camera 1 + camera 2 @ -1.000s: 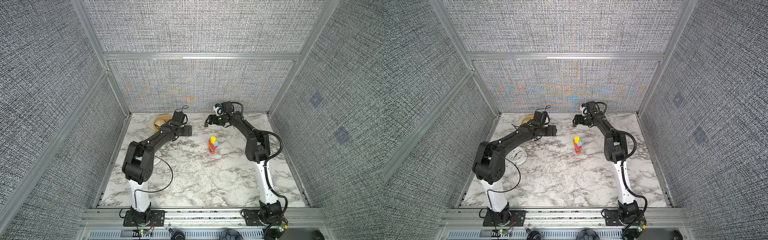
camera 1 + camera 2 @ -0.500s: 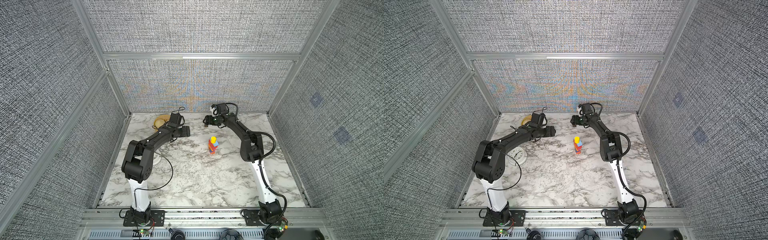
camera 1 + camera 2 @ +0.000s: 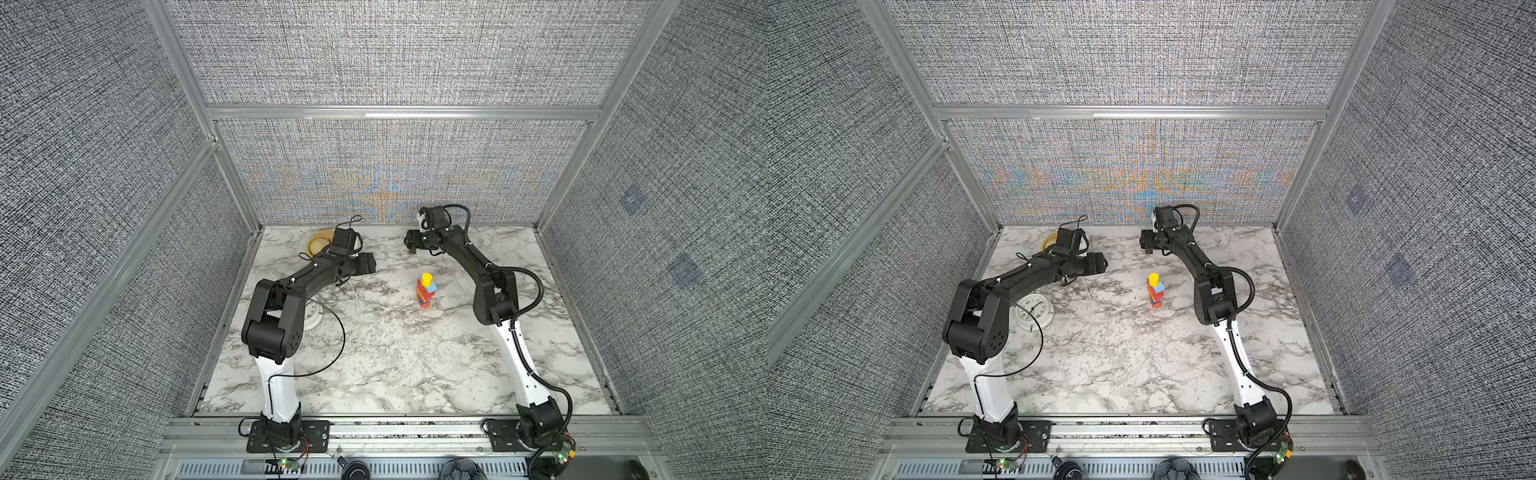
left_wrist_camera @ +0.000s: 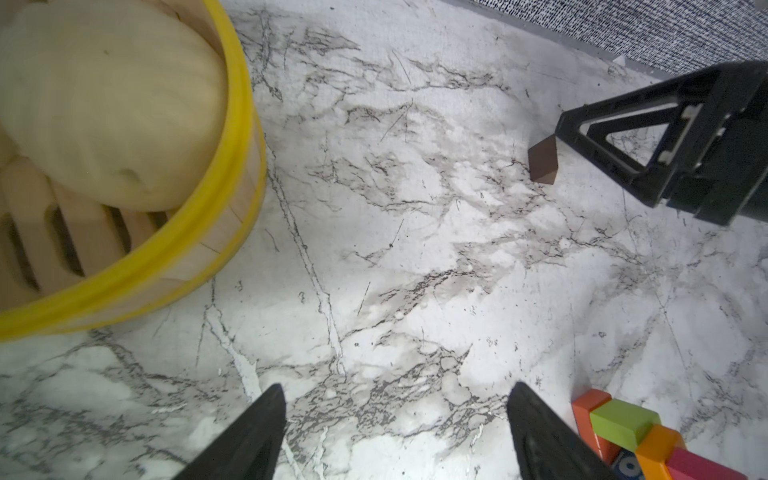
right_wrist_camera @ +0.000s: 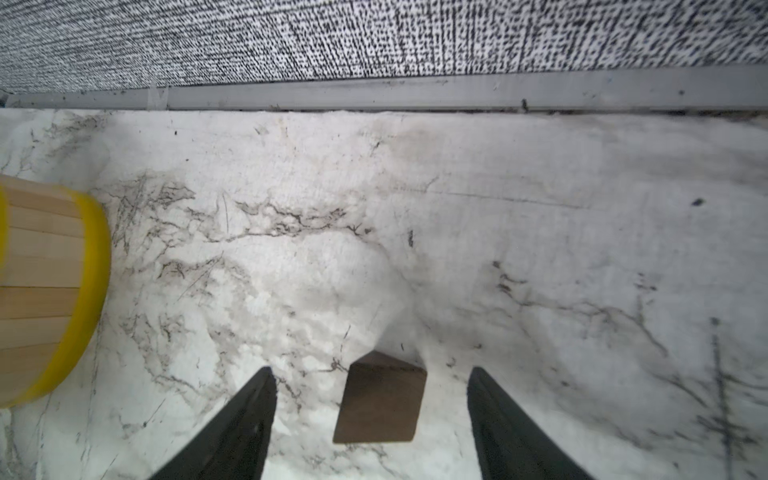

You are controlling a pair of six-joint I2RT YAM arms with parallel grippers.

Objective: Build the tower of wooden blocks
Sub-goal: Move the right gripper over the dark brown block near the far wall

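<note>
Right wrist view shows our right gripper (image 5: 370, 370) spread, untouching, around the small dark brown wooden block (image 5: 380, 399) near the back wall (image 5: 374, 33). Our left gripper (image 4: 395, 385) gapes empty; the slim multicoloured wooden tower (image 3: 427, 291) stands well apart.

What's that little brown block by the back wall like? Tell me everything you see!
The dark brown block is small, plain and boxy, matte like painted wood, with flat faces and sharp edges. It rests on the marble table near the back wall, apart from the tower. The right gripper has open jaws on either side with gaps, so only the table touches it.
</note>
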